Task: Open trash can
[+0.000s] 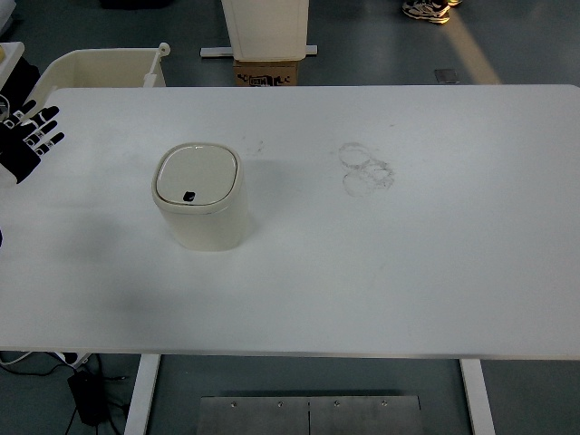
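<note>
A small cream trash can [199,198] stands upright on the white table [408,272], left of centre. Its flat lid [196,174] lies down flush on the rim, with a small dark button at the lid's near edge. My left hand [29,138], black with white finger segments, hovers at the table's far left edge, well to the left of the can. Its fingers are spread and hold nothing. The right arm does not show.
Faint ring-shaped smudges [366,169] mark the table right of centre. Beyond the far edge stand a cream bin [104,69], a cardboard box [266,72] and a white stand [265,27]. A person's shoes [428,10] show at the top.
</note>
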### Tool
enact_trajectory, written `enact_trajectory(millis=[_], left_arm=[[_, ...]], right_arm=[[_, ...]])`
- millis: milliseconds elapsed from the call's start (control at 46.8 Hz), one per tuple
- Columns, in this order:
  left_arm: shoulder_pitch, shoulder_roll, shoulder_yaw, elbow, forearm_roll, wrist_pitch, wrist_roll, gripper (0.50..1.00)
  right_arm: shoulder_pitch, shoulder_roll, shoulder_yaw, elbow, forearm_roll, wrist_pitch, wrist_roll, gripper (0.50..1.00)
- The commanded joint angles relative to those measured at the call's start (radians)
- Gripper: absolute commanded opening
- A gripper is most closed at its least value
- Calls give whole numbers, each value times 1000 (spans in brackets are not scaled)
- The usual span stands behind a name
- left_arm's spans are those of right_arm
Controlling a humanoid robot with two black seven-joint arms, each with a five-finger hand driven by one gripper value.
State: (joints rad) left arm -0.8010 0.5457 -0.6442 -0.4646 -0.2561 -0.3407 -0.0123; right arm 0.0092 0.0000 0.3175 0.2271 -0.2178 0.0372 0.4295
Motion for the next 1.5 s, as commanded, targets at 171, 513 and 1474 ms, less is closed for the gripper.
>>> enact_trajectory(millis=[171, 513, 1474], left_arm=[[11, -4, 0, 1, 0, 2, 0, 1000], [13, -4, -3, 1, 0, 2, 0, 1000], [13, -4, 1, 0, 28, -12, 0, 1000]], right_arm=[[0, 0, -2, 0, 0, 0, 0, 991], [0, 0, 0, 0, 0, 0, 0, 991], [0, 0, -2, 0, 0, 0, 0, 991]])
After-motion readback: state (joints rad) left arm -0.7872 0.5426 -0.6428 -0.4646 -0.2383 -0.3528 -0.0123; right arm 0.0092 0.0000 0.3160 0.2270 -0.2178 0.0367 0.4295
